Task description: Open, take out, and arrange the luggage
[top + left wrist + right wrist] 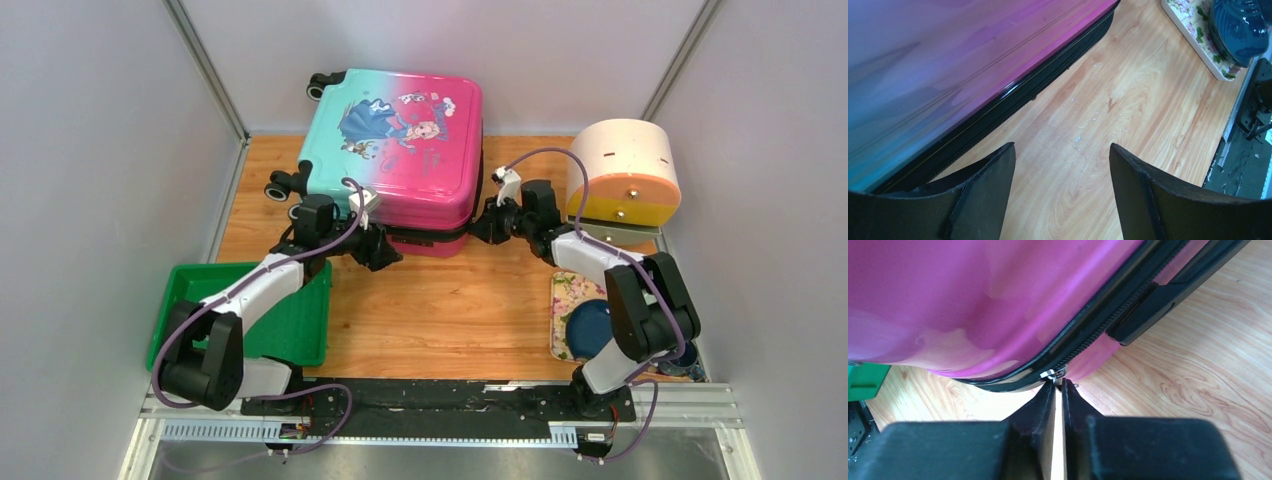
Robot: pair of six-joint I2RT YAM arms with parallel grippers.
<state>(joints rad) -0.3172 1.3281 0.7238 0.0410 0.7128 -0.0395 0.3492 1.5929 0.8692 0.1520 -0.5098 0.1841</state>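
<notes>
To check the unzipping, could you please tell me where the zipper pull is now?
In the right wrist view, the zipper pull sits on the luggage's near right corner seam, pinched at the tips of the right gripper's fingers.

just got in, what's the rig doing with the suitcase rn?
Looks like the start of unzipping. The luggage lies flat and closed on the table. The right fingers are shut at its near right corner and seem to pinch the zipper pull. The left fingers stand open beside the front edge, holding nothing. Nothing has been taken out yet.
</notes>
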